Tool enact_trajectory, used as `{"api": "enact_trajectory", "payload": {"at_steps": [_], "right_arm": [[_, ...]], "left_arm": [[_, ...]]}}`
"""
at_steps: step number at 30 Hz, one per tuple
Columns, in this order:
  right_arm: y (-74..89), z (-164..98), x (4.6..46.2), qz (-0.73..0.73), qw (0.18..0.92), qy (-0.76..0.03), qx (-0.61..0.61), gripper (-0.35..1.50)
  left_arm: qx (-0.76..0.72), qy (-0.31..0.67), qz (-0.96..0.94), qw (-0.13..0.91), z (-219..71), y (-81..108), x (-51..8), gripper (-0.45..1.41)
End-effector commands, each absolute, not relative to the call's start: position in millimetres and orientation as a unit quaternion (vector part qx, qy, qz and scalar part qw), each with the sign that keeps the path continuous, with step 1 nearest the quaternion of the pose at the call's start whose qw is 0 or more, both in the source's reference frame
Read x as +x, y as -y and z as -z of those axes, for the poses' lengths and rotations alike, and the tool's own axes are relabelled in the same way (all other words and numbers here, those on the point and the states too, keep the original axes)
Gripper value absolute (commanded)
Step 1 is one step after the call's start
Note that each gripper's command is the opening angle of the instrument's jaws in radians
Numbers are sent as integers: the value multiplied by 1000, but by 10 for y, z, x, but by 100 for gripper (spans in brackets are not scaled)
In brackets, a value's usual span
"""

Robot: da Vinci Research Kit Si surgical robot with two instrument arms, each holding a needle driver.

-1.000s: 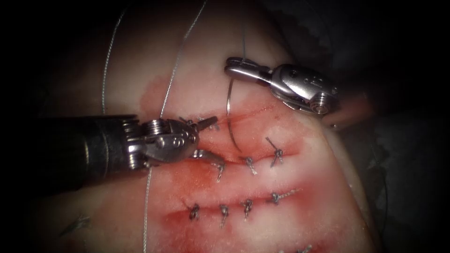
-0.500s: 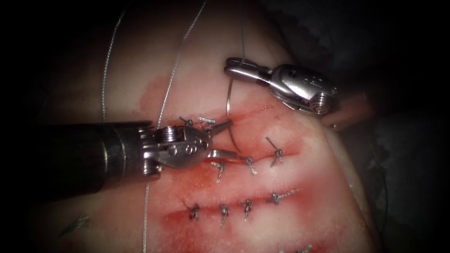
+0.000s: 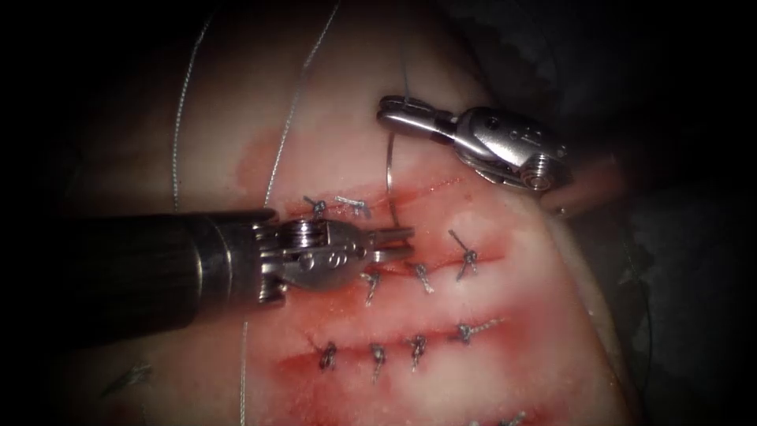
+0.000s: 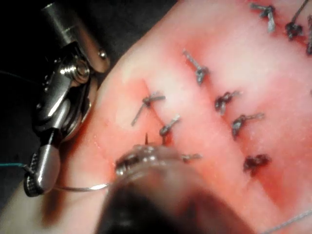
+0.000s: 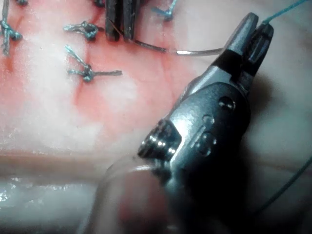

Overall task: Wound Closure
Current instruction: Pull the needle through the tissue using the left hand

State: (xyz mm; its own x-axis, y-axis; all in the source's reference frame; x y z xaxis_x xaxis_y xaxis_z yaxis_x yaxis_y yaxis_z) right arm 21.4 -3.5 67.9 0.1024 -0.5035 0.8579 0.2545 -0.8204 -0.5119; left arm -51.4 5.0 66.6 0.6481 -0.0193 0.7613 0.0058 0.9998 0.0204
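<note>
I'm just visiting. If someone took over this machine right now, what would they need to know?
Left tool: fingers shut on the thin curved steel needle near its tip.
Right tool: fingers shut on the needle's tail, where the teal thread joins.
Needle: over the pink tissue, apparently not in it.
Done: several knotted stitches.
Left: the current stitch, not yet placed.

Two needle-driver tools, left tool (image 3: 394, 241) and right tool (image 3: 392, 113), one curved needle (image 3: 388, 177), and at least eleven tied stitches (image 3: 416, 345) on the tissue (image 3: 505, 315).
</note>
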Motion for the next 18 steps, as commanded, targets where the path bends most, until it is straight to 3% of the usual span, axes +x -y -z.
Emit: {"api": "enact_trajectory", "payload": {"at_steps": [1,4,5,6,7,8,10,14,18], "right_arm": [[38,-684,221,662,285,-91,-687,-35],[38,-684,222,662,285,-91,-687,-35],[38,-684,222,662,282,-86,-689,-13],[39,-684,222,664,273,-71,-693,37],[40,-684,222,667,258,-45,-697,76],[40,-684,222,667,258,-45,-697,76],[42,-680,223,678,211,26,-704,126],[41,-669,221,698,160,105,-691,143],[33,-656,212,700,155,112,-688,143]], "left_arm": [[7,420,6,907,-670,-56,-521,-45],[24,427,1,904,-673,-54,-518,-45],[40,425,28,904,-672,-54,-519,-45],[48,426,38,902,-671,-54,-519,-45],[60,428,51,901,-670,-53,-519,-45],[60,428,51,901,-670,-53,-519,-45],[78,442,78,890,-664,-52,-520,-45],[126,491,149,849,-645,-55,-526,-45],[219,519,283,776,-619,-65,-530,-45]]}}
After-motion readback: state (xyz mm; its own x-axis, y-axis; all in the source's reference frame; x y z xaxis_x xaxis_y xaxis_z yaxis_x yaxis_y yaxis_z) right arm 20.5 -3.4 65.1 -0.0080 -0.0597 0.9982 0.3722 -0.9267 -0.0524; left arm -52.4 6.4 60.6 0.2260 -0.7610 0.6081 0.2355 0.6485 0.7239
